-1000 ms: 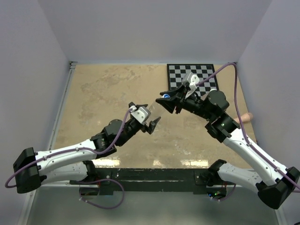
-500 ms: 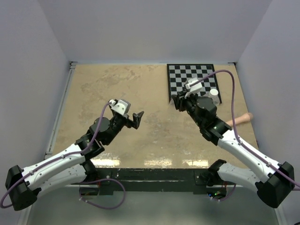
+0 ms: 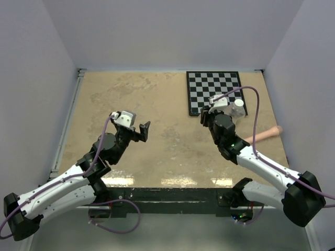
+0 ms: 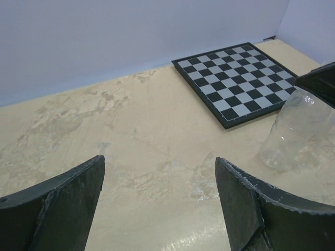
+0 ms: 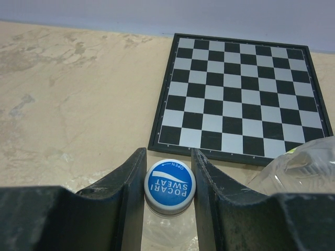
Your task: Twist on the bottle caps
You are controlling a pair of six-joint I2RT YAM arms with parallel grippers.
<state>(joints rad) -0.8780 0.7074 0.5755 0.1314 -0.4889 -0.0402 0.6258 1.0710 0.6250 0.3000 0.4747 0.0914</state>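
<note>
Just left of the centre of the overhead view, the left gripper (image 4: 158,161) hangs over the bare tabletop (image 3: 157,104) with its jaws spread wide, holding nothing. The chessboard (image 3: 214,91) lies to the upper right of centre. At its near edge the right gripper (image 5: 167,157) is clamped on the blue bottle cap (image 5: 169,187), which sits atop the short clear bottle (image 4: 293,133). Just beside it on the right is the taller bottle (image 5: 301,167), with a white cap (image 3: 239,103) showing. A pinkish stick (image 3: 267,133) lies farther right.

top: overhead, looking down | wrists: low, close, forward | shared: chessboard (image 3: 214,92)
</note>
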